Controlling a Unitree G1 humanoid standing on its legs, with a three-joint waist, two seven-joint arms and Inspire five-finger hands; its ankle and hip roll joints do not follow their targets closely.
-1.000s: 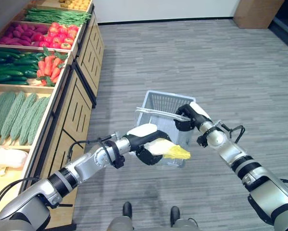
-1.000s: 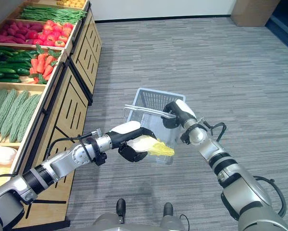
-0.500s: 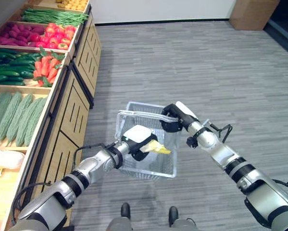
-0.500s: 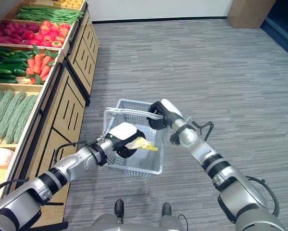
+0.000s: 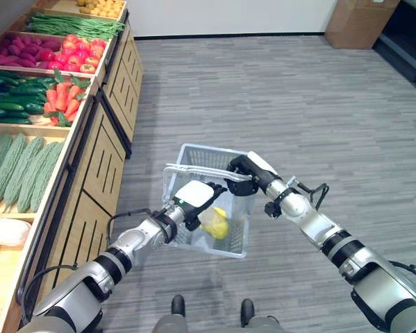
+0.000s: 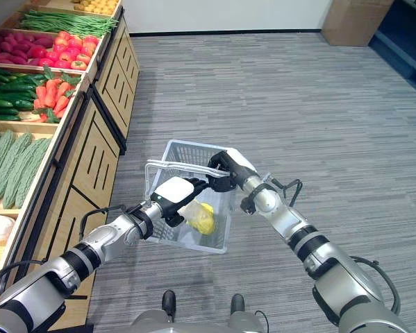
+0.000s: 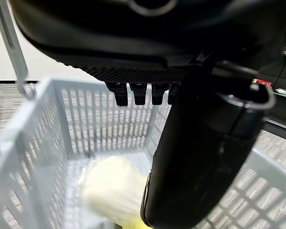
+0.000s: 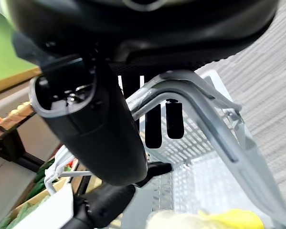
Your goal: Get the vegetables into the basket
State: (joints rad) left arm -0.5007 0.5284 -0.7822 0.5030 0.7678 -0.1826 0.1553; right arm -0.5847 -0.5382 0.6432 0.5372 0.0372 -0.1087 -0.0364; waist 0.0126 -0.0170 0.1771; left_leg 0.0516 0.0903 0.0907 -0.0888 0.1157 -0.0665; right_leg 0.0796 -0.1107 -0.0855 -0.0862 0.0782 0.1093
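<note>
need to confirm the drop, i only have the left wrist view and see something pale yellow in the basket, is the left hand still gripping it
Observer: No. In the left eye view the yellow vegetable lies inside the basket, below the left hand, whose fingers are straight.
Operator: who is holding the basket up
Observer: The right hand is curled round the basket's handle; the right wrist view shows the bars passing under its fingers.
Operator: anything else in there
Observer: Both eye views show just that one yellow piece in the basket. The produce shelf stands on the robot's left, with carrots and cucumbers in it.
</note>
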